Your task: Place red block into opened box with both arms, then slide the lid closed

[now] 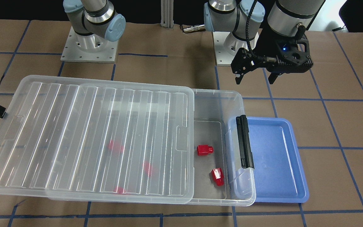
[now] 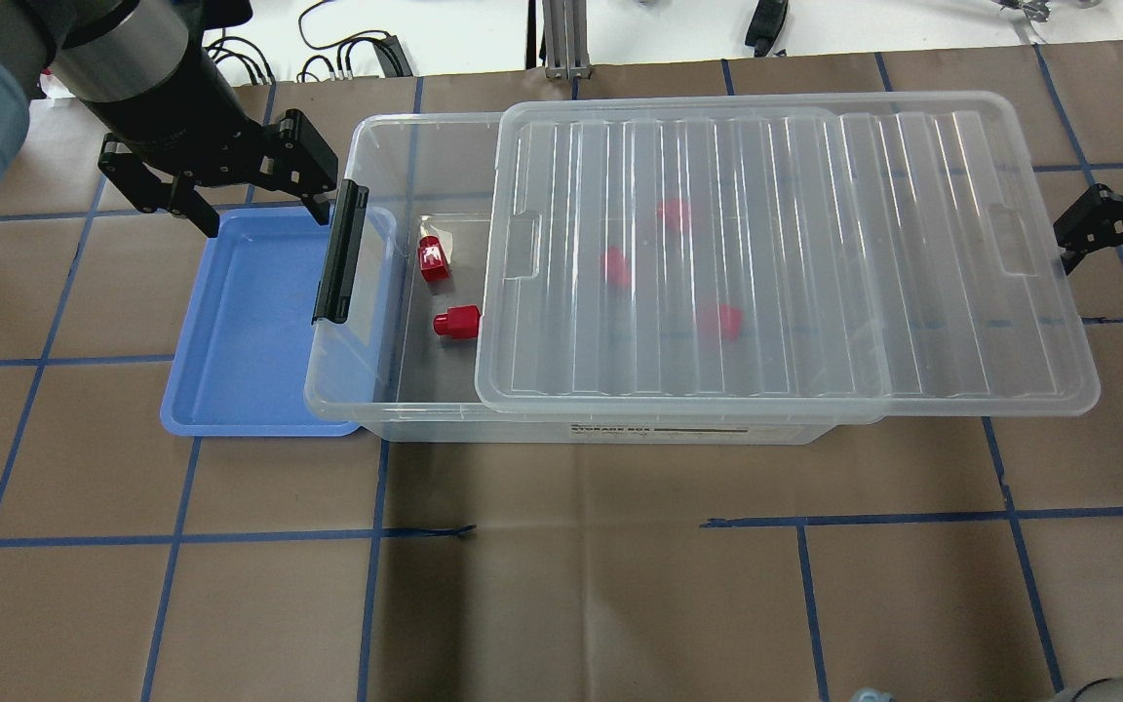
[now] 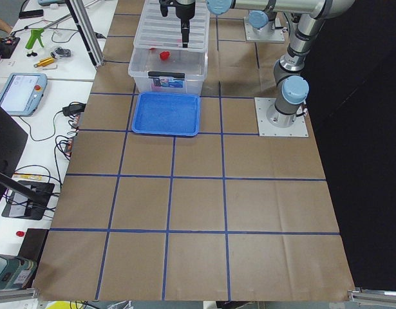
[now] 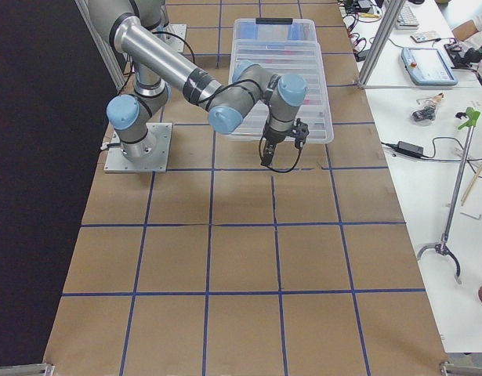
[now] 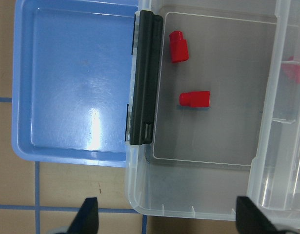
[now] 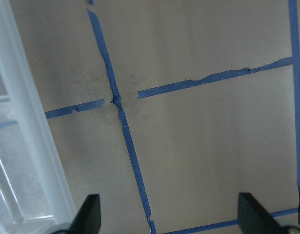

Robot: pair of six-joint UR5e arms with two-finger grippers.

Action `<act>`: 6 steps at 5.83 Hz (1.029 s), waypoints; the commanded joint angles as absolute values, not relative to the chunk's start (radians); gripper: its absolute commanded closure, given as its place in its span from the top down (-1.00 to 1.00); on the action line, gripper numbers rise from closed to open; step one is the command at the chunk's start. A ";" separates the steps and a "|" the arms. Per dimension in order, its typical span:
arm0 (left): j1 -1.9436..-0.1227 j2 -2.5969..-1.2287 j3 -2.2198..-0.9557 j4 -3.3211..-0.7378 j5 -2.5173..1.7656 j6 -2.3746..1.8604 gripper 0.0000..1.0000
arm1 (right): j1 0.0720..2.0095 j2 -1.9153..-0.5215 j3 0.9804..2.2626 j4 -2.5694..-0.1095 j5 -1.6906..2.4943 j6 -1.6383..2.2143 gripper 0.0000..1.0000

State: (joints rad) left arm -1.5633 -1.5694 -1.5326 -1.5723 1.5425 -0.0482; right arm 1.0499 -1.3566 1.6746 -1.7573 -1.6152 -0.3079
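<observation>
The clear box (image 2: 367,414) lies across the table with its black latch bar (image 2: 339,252) toward the blue tray. The ribbed lid (image 2: 786,253) covers most of it, overhangs the far end, and leaves the latch end uncovered. Two red blocks (image 2: 434,259) (image 2: 455,322) lie in the uncovered part; three more show blurred through the lid. My left gripper (image 2: 267,222) hovers open and empty beside the latch end, above the tray's edge; its wrist view looks down on the blocks (image 5: 195,99). My right gripper (image 2: 1115,268) is open and empty just past the lid's overhanging end.
An empty blue tray (image 2: 250,322) lies against the box's latch end, partly under it. Brown paper with blue tape lines covers the table. The arm bases (image 1: 88,47) stand behind the box. Side benches hold tools and cables.
</observation>
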 commanded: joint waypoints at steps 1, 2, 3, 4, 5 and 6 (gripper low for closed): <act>-1.563 -1.569 -1.532 -1.572 1.542 -0.048 0.97 | 1.101 -1.358 1.675 -1.752 -1.615 -0.267 1.00; -1.563 -1.568 -1.532 -1.574 1.542 -0.048 0.97 | 1.135 -1.358 1.675 -1.752 -1.615 -0.256 1.00; -1.563 -1.568 -1.532 -1.574 1.542 -0.048 0.97 | 1.147 -1.361 1.675 -1.750 -1.591 -0.253 1.00; -1.563 -1.568 -1.532 -1.574 1.542 -0.048 0.97 | 1.149 -1.365 1.677 -1.731 -1.557 -0.230 1.00; -1.563 -1.568 -1.532 -1.574 1.542 -0.048 0.97 | 1.149 -1.365 1.675 -1.698 -1.510 -0.219 1.00; -1.563 -1.568 -1.532 -1.574 1.542 -0.048 0.97 | 1.155 -1.365 1.677 -1.694 -1.493 -0.203 1.00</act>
State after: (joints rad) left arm -1.5632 -1.5678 -1.5325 -1.5739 1.5416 -0.0476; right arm 1.1505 -1.3646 1.6758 -1.7049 -1.5168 -0.2179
